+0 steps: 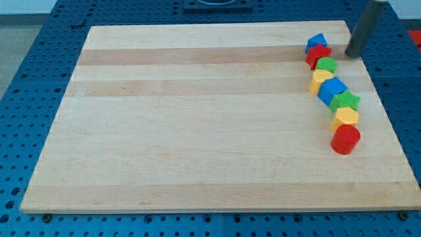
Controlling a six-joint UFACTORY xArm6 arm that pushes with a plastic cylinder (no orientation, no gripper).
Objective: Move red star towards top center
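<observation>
The red star (318, 55) lies near the board's top right, in a chain of touching blocks. A small blue block (316, 43) sits just above it and a green block (326, 65) just below it. My tip (353, 54) is on the board to the right of the red star, a short gap away and not touching it. The dark rod rises from there to the view's top right.
The chain runs on down the view's right: a yellow block (320, 79), a blue cube (332, 90), a green star (346, 101), a yellow hexagon (345, 117) and a red cylinder (345, 139). The wooden board (197, 118) rests on a blue perforated table.
</observation>
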